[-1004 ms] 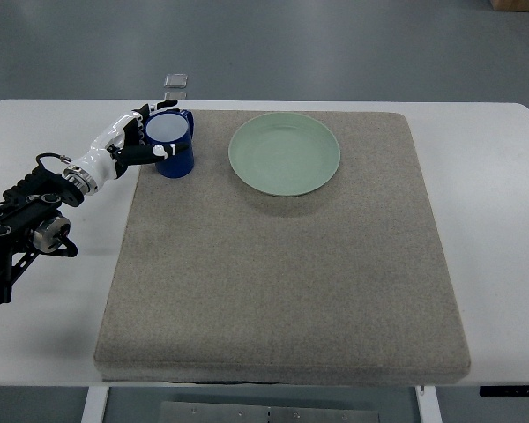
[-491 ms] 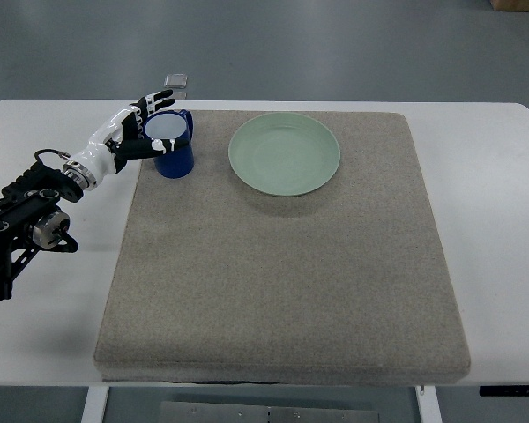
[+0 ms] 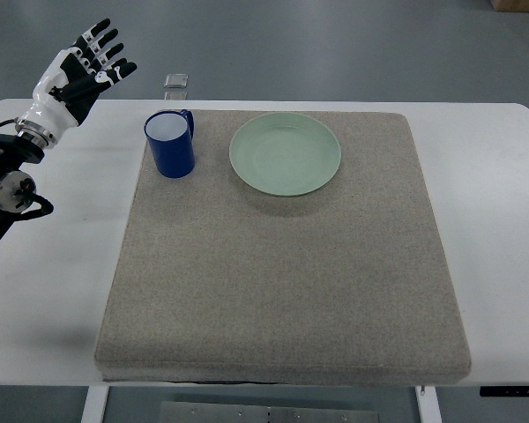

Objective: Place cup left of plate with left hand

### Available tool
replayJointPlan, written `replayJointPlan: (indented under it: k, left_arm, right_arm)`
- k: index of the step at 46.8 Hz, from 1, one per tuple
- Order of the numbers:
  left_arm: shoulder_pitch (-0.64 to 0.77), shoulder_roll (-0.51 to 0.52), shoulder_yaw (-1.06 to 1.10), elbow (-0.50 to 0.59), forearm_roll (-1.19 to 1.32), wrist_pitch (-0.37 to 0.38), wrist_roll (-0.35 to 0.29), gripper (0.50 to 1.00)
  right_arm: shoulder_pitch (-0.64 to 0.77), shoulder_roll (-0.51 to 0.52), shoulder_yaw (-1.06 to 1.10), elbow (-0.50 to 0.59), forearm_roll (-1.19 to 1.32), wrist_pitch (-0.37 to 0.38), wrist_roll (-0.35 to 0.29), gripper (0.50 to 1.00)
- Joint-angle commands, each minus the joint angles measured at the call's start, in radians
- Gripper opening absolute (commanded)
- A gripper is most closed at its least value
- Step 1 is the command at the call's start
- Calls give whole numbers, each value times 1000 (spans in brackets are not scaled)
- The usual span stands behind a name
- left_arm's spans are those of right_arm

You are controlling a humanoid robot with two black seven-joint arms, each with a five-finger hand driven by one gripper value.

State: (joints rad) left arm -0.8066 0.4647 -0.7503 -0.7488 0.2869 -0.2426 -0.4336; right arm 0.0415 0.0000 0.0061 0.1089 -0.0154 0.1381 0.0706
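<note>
A dark blue cup (image 3: 170, 144) with a white inside stands upright on the grey mat (image 3: 282, 264), just left of the pale green plate (image 3: 285, 153). Its handle points to the right. My left hand (image 3: 86, 60) is raised well up and to the left of the cup, over the table's far left corner, open with its fingers spread and nothing in it. The right arm does not show.
The mat lies on a white table (image 3: 494, 194). A small grey block (image 3: 176, 81) sits just past the table's far edge, behind the cup. The left forearm (image 3: 9, 176) crosses the table's left edge.
My left hand let go of the cup, opened, and drew back up and to the left. The cup stays standing left of the plate.
</note>
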Motion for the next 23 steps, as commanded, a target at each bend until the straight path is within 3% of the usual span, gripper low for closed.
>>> replayJointPlan:
  k: [1,14,23]
  left_arm:
    - [-51,-9,-6,37,-35,8,7,994]
    - [-173,-138,-3,227,-204,107,107,992]
    - [-215,-198,-3,312,-298,154,116,992]
  right_arm:
    - [0,0,0,0,0,0,0,934]
    - [0,0,0,0,0,0,0,934]
    - [0,0,0,0,0,0,0,934]
